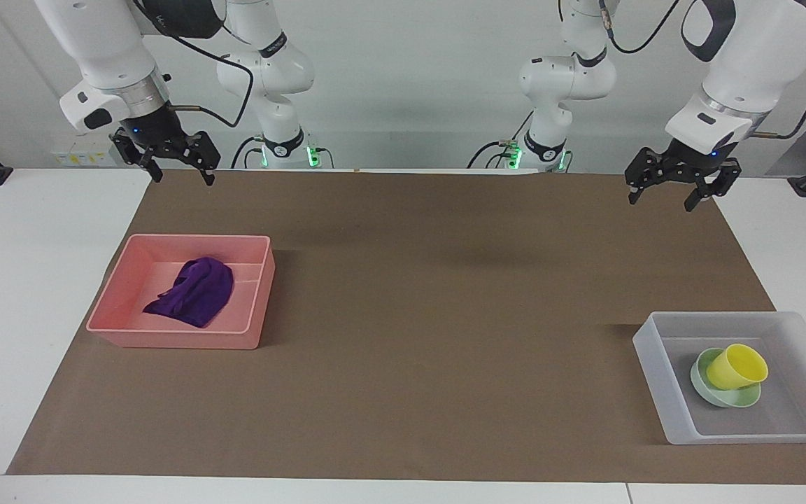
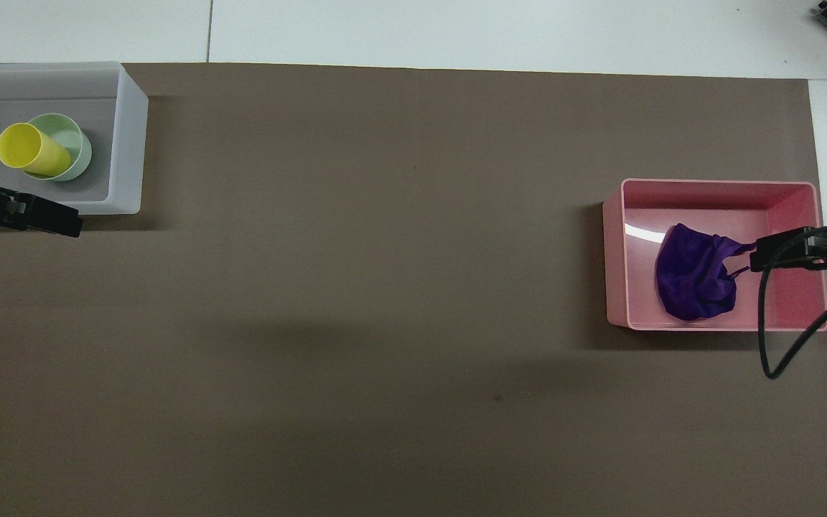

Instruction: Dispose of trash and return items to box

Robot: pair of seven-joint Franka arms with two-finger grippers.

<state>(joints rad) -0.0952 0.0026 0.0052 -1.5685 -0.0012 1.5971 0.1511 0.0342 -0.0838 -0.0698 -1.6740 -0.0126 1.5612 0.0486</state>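
Both arms raised, wrists angled down. Left end effector (image 1: 669, 190) spread, empty, high beside the grey bin; right end effector (image 1: 180, 166) likewise spread, empty, high over the pink tray. Purple cloth (image 1: 194, 292) in pink tray (image 1: 165, 334). Cup (image 1: 737, 365) tipped in bowl (image 1: 714, 399), inside grey bin (image 1: 662, 392).

In the overhead view the left gripper (image 2: 54, 221) shows only one dark fingertip beside the box (image 2: 130, 143), whose end wall the frame cuts off. The yellow cup (image 1: 737, 366) hides part of the bowl (image 1: 714, 397).
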